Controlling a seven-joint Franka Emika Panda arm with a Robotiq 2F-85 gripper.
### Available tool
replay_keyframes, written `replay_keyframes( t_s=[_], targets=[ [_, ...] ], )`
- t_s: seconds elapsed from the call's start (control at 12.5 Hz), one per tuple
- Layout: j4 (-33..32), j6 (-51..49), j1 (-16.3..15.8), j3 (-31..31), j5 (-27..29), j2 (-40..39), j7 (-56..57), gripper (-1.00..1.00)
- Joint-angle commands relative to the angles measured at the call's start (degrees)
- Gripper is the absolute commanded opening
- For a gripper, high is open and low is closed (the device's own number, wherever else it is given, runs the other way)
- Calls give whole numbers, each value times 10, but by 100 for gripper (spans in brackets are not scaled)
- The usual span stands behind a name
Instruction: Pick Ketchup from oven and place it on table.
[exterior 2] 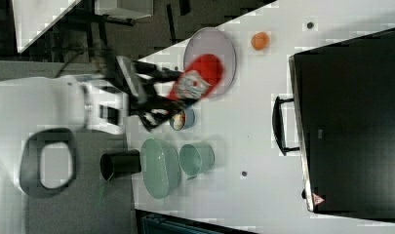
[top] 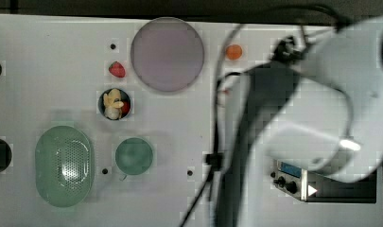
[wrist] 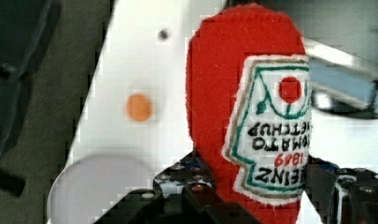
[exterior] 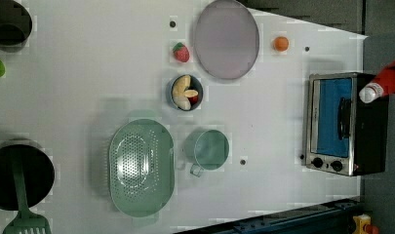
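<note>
My gripper [wrist: 266, 189] is shut on the ketchup [wrist: 242, 93], a red bottle with a red-and-white label, and holds it in the air. In the right view the gripper [exterior 2: 171, 95] and the ketchup [exterior 2: 197, 78] appear in front of the pale-purple plate. In the left view the ketchup [exterior: 386, 80] comes in from the left view's right edge, its white cap over the oven [exterior: 341, 124]. The oven's door looks closed there. The oven [top: 321, 187] is partly under my arm in the top view. The white table [exterior: 88, 73] lies below.
On the table are a pale-purple plate [exterior: 227, 39], a strawberry [exterior: 181, 52], a small bowl of food [exterior: 185, 92], a green colander [exterior: 141, 168], a green cup [exterior: 208, 148] and an orange ball [exterior: 281, 44]. A black pot and a green spatula [exterior: 19, 180] sit at the left view's left.
</note>
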State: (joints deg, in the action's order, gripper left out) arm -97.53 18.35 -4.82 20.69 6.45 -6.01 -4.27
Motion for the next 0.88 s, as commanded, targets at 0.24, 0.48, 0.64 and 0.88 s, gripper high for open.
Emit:
replay_keyframes(
  t_s=[0.24,0.48,0.64,0.88],
  targets=[
    [-47,-12,-30,-124,-15,8,11,20],
    [-142,46,-28,-124,-25,8,11,20],
    [-208,116,-28,-120,-40,8,11,20],
    [-277,196,-27,-112,-40,2,11,20]
  ],
)
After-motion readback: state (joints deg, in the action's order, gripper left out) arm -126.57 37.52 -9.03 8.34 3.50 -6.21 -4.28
